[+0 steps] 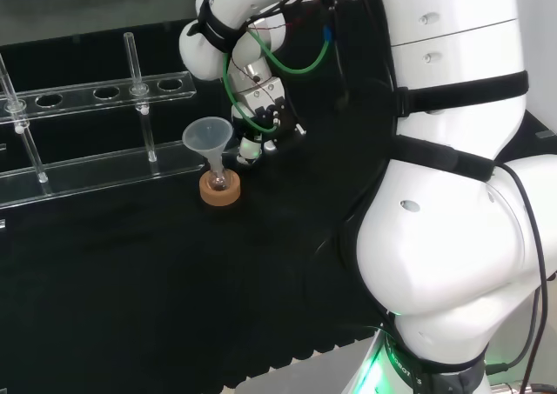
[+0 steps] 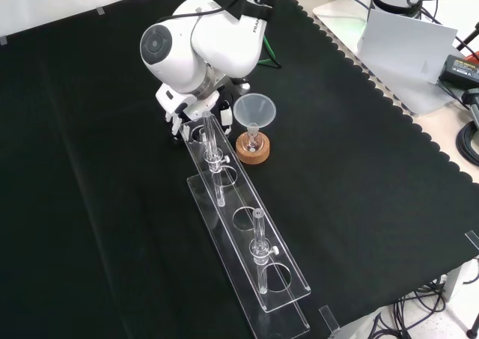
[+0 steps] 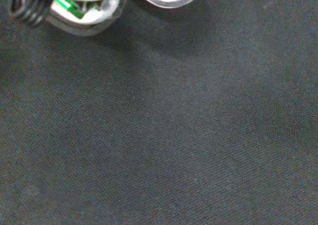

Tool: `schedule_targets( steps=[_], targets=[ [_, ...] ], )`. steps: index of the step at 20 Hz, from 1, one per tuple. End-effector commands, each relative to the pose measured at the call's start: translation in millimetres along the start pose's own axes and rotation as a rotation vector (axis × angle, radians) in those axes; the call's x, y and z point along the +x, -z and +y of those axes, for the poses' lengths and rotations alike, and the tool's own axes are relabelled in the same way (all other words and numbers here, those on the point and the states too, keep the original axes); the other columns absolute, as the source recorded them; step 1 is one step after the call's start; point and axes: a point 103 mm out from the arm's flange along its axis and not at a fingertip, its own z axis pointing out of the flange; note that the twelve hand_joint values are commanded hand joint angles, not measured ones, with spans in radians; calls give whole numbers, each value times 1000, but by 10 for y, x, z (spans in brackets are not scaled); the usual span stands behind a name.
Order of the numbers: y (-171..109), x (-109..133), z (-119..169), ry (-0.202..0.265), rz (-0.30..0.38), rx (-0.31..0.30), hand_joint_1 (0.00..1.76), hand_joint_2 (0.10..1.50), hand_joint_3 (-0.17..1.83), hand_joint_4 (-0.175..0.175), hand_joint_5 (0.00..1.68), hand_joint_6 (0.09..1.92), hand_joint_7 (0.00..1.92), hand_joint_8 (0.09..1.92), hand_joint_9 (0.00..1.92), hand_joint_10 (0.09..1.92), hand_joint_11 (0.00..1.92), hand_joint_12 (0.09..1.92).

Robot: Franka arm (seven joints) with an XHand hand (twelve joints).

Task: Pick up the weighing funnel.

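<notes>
While hand (image 1: 264, 107) hangs seemingly beside funnel (image 1: 207, 137), wrist view shows cloth (image 3: 174, 135).

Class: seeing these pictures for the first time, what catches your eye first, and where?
The white robot arm's bulky links loom at the head view's right. Left of its black and white hand, a clear cone-shaped funnel stands in a small flask on a cork ring.
</notes>
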Motion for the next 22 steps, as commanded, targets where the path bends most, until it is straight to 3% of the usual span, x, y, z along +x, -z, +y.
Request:
schedule_targets(
  steps=[1, 15, 22],
  targets=[
    [69, -94, -61, -28, -24, -3, 1116, 626, 746, 175, 1236, 778, 623, 604, 913, 409, 683, 1160],
    [391, -435, -456, -88, -38, -43, 1131, 623, 688, 175, 1314, 612, 601, 602, 913, 361, 702, 1134],
    [588, -577, -685, -113, -71, -33, 1132, 624, 683, 175, 1321, 597, 576, 595, 898, 353, 691, 1131]
  ],
)
